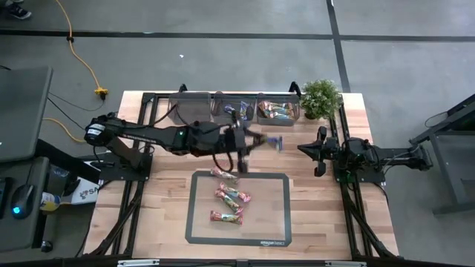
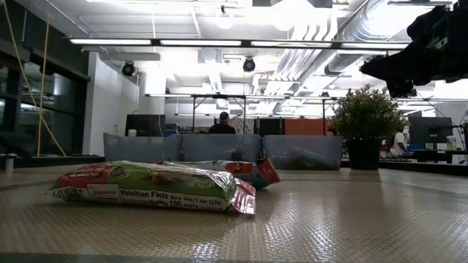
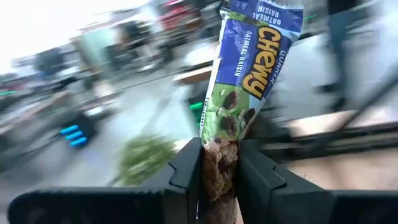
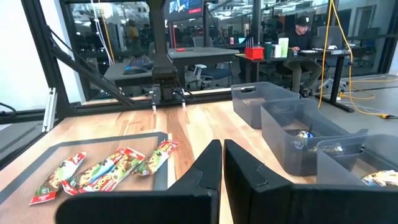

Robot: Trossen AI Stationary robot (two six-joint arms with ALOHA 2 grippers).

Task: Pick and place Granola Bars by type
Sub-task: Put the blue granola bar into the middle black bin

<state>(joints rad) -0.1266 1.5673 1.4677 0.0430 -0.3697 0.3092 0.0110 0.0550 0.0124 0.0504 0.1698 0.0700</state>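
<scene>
The left end effector (image 3: pixel 217 171) pinches a blue-wrapped granola bar (image 3: pixel 249 74) by its lower end, raised above the bench (image 1: pixel 319 215) between the mat (image 1: pixel 278 222) and the grey bins (image 1: pixel 241 107). Red-green bars (image 1: pixel 226 194) lie on the mat. The right end effector (image 4: pixel 222 162) waits at the right, fingers pressed together.

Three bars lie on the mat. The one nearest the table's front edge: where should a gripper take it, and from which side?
Grip the front bar at its middle, across its short width, straight from above. It lies flat on the mat, with the next bar's end against its back edge near the right end, so only the front long edge is fully free. The right gripper holds nothing; the left gripper is shut on a blue bar.
</scene>
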